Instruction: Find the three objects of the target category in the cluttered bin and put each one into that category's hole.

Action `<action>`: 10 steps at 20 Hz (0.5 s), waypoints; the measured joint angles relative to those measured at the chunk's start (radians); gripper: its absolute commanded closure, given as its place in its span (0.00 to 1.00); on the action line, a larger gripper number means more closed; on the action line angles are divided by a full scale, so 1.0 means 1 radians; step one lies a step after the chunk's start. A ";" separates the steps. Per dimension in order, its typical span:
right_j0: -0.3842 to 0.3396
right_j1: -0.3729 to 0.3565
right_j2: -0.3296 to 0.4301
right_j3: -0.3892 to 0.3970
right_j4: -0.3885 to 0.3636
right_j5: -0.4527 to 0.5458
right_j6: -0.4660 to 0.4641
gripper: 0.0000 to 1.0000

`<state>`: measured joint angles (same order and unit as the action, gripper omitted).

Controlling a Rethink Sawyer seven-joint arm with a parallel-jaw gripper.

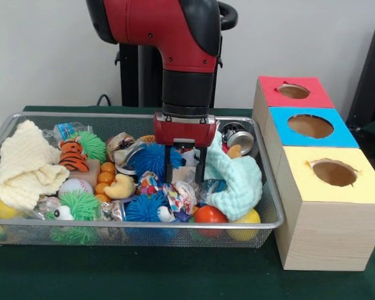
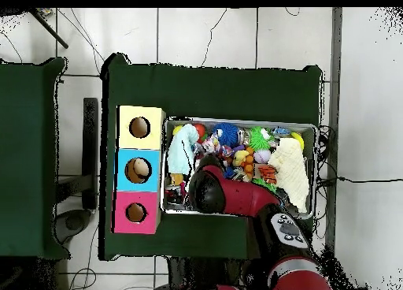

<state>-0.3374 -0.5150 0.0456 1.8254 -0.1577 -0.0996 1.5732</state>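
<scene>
The silver wire-mesh bin [image 1: 131, 223] is full of toys. The pale-yellow knitted cloth [image 1: 26, 165] lies at its left end. The mint-green knitted cloth [image 1: 237, 178] is heaped at its right end. The small white printed cloth [image 1: 178, 194] lies in the middle near the front. My gripper [image 1: 184, 170] hangs open over the middle, its fingertips just above the printed cloth and left of the mint cloth. The blue-topped box's hole [image 1: 310, 126] is right of the bin. In the overhead view the arm [image 2: 236, 196] hides the gripper; the mint cloth [image 2: 179, 153], yellow cloth [image 2: 291, 172] and blue box's hole [image 2: 139, 170] show.
A red-topped box [image 1: 294, 91] and a yellow-topped box [image 1: 334, 173] flank the blue one. Spiky blue balls [image 1: 151, 159], a spiky green ball [image 1: 81, 206], a tiger toy [image 1: 72, 156], a rubber duck [image 1: 120, 186] and a red ball [image 1: 209, 215] crowd the bin.
</scene>
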 measured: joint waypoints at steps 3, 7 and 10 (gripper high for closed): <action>-0.006 0.014 0.000 0.001 0.000 -0.050 0.000 0.00; -0.008 0.020 0.000 0.001 0.000 -0.073 0.000 0.00; -0.008 0.025 0.000 0.002 0.000 -0.087 0.000 0.00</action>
<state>-0.3459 -0.4899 0.0455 1.8271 -0.1577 -0.1865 1.5732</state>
